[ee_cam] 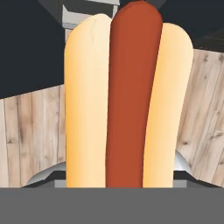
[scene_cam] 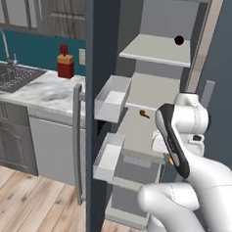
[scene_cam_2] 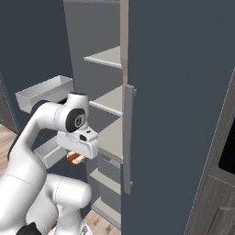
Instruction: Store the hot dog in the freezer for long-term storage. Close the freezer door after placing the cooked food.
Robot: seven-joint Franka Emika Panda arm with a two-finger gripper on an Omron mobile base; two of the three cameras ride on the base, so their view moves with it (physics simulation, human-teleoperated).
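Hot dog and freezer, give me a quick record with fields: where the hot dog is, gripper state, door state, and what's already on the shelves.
hot dog: held in the gripper, outside the freezer, low in front of the shelves
gripper: shut on the hot dog
freezer: open, pale grey shelves exposed
freezer door: swung open, white bins facing inward
upper shelf: small dark round item
middle shelf: small brown item, too small to identify
task stage: hot dog not yet on a shelf

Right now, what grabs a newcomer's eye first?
The hot dog looms huge in the hand view, held in the pincer low in front of the open freezer. Next, the freezer door swung wide, white bins facing in, and a small dark round item on an upper shelf.
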